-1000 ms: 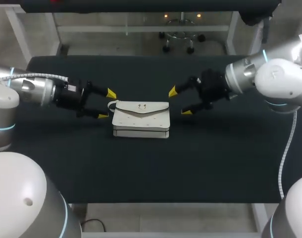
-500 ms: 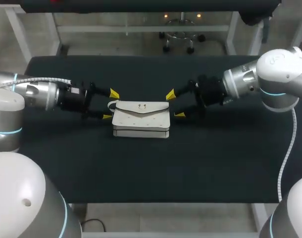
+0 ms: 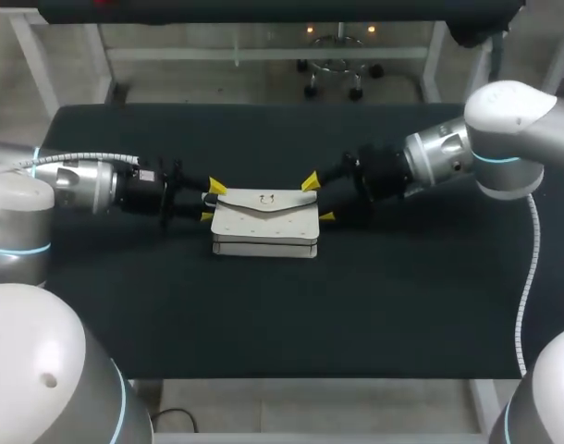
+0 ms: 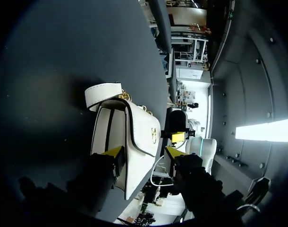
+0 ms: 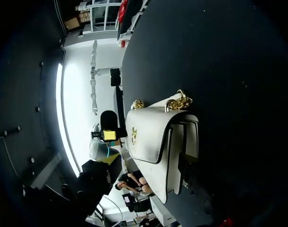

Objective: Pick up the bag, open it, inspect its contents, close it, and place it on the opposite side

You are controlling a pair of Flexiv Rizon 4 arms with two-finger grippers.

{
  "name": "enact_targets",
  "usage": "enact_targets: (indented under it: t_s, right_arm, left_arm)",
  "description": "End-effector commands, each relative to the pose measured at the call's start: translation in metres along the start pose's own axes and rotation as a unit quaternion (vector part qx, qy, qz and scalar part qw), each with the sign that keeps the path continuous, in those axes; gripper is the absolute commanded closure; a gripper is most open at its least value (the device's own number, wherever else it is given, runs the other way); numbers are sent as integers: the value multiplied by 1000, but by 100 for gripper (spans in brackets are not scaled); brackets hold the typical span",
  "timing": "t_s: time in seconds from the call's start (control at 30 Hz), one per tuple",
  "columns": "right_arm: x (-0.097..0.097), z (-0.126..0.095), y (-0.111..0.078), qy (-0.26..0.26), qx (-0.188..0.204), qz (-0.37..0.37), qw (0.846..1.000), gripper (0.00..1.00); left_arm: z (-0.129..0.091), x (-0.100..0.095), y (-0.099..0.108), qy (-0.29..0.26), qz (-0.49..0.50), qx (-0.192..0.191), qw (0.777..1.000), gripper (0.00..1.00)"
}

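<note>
Black table (image 3: 402, 305) — white bag (image 3: 263, 222) is flanked by left gripper (image 3: 212, 202) and right gripper (image 3: 318, 199), jaws spread.
Gripped unevenly, it could be twisted or dropped.

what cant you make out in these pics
1. Contents of the white flap handbag with gold clasp: all views, the closed flap covers them.
2. Whether the left pincer or right pincer actually grips it: the jaws are around its ends, but the views don't show whether the pads press on it yet.
</note>
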State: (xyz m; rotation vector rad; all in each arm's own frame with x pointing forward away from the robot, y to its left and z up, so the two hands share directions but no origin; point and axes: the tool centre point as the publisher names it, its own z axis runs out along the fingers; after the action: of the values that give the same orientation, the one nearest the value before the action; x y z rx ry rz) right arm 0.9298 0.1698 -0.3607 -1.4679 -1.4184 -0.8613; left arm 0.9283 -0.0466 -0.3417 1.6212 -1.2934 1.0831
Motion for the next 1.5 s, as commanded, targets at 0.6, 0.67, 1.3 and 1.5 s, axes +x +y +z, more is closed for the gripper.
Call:
enact_targets:
  t_s: [0.6,0.67,1.3,1.5]
  right_arm:
    - [-12,15,9,9,3,18,1000,98]
    - [-10,14,8,9,0,14,1000,100]
    - [-8,13,1,8,-6,3,1000,0]
    - [-8,17,2,7,-4,6,1000,67]
  left_arm:
    - [9,-17,-10,-9,-13,18,1000,91]
    - [9,-16,-9,-10,-10,18,1000,100]
    - [8,-15,-8,-14,0,24,1000,0]
    - [11,-19,-9,-20,-4,26,999,96]
